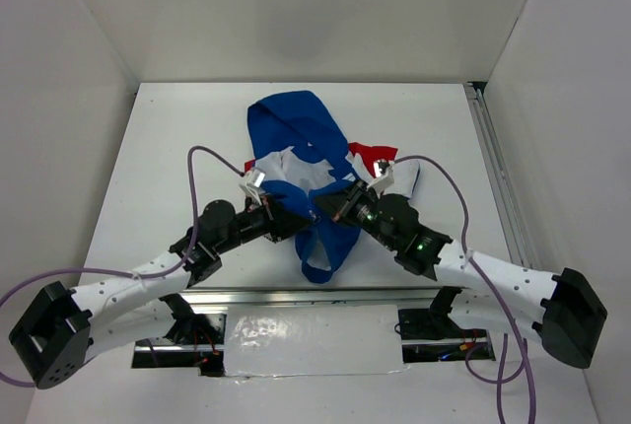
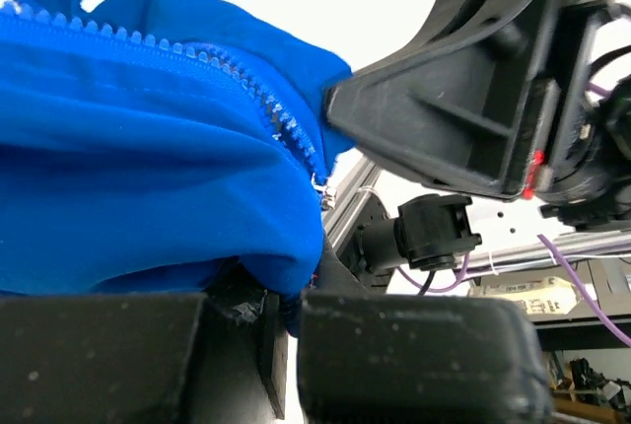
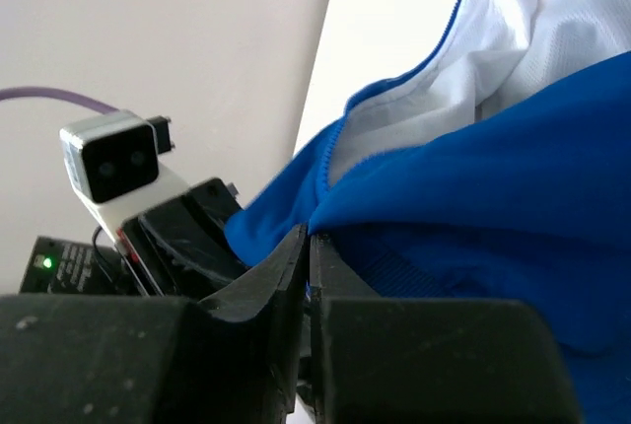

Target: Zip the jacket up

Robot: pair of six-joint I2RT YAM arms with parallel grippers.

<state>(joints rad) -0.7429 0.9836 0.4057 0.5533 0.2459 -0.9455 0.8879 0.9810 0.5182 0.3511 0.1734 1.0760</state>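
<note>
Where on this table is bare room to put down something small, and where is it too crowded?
Free: the wide table patch left of the jacket, and the strip between it and the right rail. Crowded: the near centre, where the left end effector and right end effector grip the hem.

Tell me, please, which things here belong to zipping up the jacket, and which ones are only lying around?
Belong to the job: jacket, zipper, left claw and right claw, both pinching blue fabric.
Only lying around: table, purple cables, metal rail.
</note>
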